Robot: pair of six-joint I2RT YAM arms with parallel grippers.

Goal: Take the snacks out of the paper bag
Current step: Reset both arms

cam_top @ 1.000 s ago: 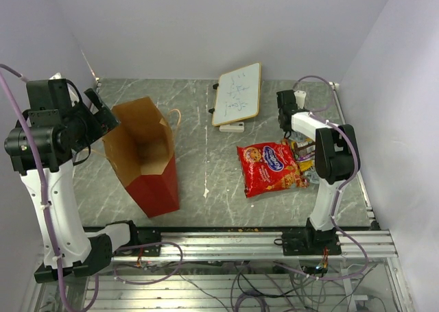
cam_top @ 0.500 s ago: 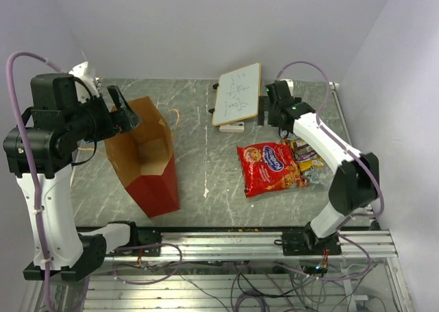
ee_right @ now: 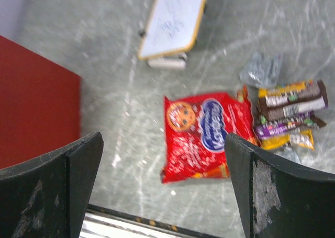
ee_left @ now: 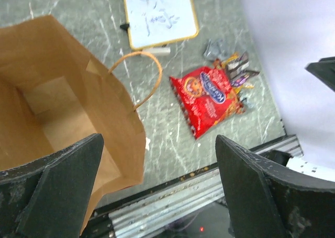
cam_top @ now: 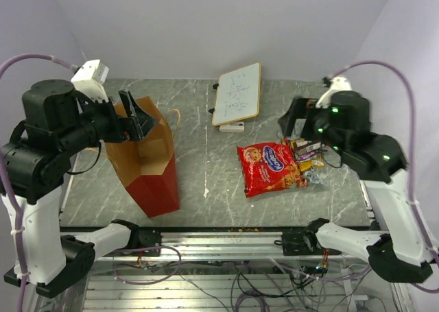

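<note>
Paper bag [cam_top: 149,171] stands upright on the table's left, mouth open. Inside looks empty, though the bottom is partly hidden. Red cookie packet [cam_top: 269,166] lies flat on the right, well apart from the bag. Candy bars [cam_top: 307,154] sit piled against its right edge. Left gripper [ee_left: 158,139] over the bag rim and right gripper [ee_right: 162,137] over the snacks: the 2 are spread wide, holding nothing.

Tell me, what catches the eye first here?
A tall brown-and-red paper bag stands open on the left of the table, the left gripper hanging open by its rim. On the right a bright red cookie packet lies flat, small candy bars piled beside it; a whiteboard lies behind.
</note>
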